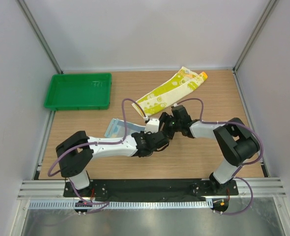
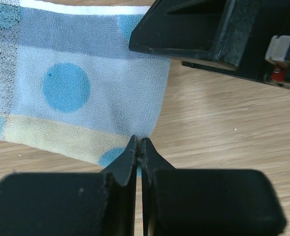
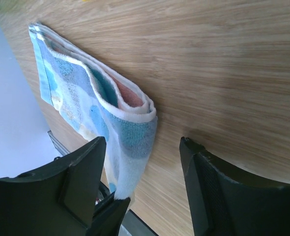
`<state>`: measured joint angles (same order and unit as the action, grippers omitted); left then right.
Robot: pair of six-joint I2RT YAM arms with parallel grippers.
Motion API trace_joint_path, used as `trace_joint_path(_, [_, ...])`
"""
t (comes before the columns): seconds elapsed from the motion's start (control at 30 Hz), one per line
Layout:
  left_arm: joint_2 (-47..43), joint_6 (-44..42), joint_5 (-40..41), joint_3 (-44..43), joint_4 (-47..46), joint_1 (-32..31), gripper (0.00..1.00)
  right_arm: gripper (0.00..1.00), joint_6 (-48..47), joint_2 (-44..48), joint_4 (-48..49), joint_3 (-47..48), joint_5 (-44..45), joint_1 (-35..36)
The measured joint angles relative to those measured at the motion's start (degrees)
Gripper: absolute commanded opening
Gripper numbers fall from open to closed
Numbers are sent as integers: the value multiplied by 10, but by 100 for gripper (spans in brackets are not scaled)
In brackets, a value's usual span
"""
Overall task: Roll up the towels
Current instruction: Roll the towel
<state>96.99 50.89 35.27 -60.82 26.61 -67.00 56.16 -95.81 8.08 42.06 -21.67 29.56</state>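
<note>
The light blue and white towel (image 1: 117, 127) lies folded on the table, its right end hidden under my arms. In the left wrist view it (image 2: 86, 88) spreads ahead of my left gripper (image 2: 139, 145), which is shut on its near right corner. In the right wrist view the towel (image 3: 93, 110) shows folded layers, its corner lifted by the left fingertips (image 3: 116, 202). My right gripper (image 3: 141, 141) is open, with the towel's end beside its left finger (image 3: 83, 169). Both grippers meet at mid-table: left (image 1: 154, 135), right (image 1: 166, 128). The yellow-green towel (image 1: 168, 91) lies flat and diagonal behind them.
A green plastic tray (image 1: 78, 91) sits at the back left of the wooden table (image 1: 199, 157). White walls with metal posts close in the left, back and right sides. Purple cables loop over both arms.
</note>
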Motion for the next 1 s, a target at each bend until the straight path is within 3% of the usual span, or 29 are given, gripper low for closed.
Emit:
trace_joint_path(0.17, [-17,2,-4,2,-3,0,0,55,6,-18,21,0,-6,0])
trace_joint_path(0.3, [-34,2,-5,7,-3,0,0,35,10,-37,37,0,-12,0])
trace_joint_path(0.43, [-40,6,-7,13,-6,0,0,23,9,-45,37,3,-12,0])
trace_joint_path(0.53, [-40,13,-12,17,-8,0,0,1,0,-45,21,10,-6,0])
trace_joint_path(0.73, [-40,30,-27,41,-25,0,0,4,-30,-44,-42,41,14,5])
trace_joint_path(0.77, [-40,33,-31,44,-28,0,0,22,-36,-44,-56,47,17,6])
trace_joint_path(0.9, [-40,47,-51,58,-37,0,0,50,-61,-40,-107,74,41,7])
trace_joint_path(1.0, [-41,57,-67,70,-37,-1,0,54,-89,-28,-149,100,85,6])
